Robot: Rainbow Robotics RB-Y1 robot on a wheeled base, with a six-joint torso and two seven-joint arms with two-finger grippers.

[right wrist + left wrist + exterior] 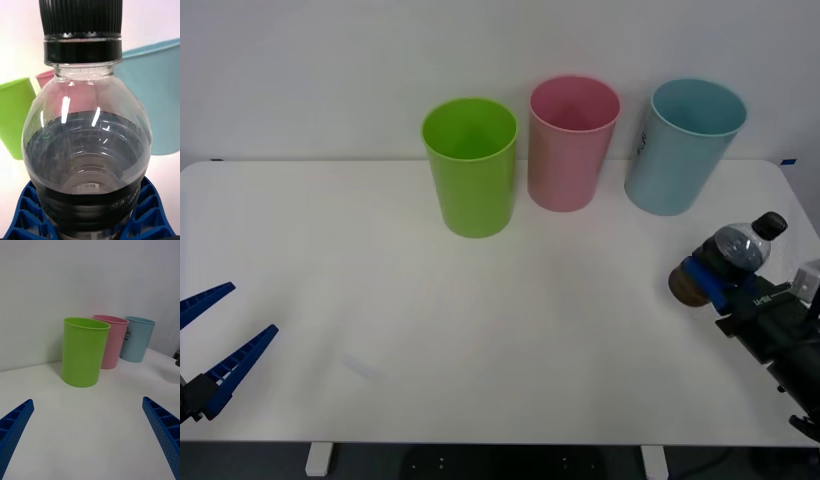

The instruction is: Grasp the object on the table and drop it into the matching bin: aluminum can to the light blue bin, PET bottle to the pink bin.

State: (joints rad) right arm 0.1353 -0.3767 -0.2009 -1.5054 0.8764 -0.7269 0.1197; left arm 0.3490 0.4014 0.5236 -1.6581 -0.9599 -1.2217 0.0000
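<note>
While the PET bottle (733,258) is clamped between the blue ribbed fingers of the right gripper (704,279), it is held tilted above the table (480,330), at about 3 o'clock in the front view. Its black cap (771,225) is pointed toward 1 o'clock, away from the robot. A black label is seen around the body of the bottle; the shoulder under the cap is clear. In the right wrist view the bottle's body is seated between the two fingers (28,210), which press against it on both sides.

Three bins are lined along the far edge of the table near 12 o'clock: lime green bin (470,165), pink bin (572,142), light blue bin (682,146). All are upright with open mouths. The light blue bin is nearest the held bottle, at roughly 11 o'clock from it; the pink bin is farther, toward 10 o'clock. A small dark mark is noted on the light blue bin's side.

Left gripper (220,328) is parked at about 8 o'clock, raised near the table's near edge, its jaws spread wide with nothing between them.
</note>
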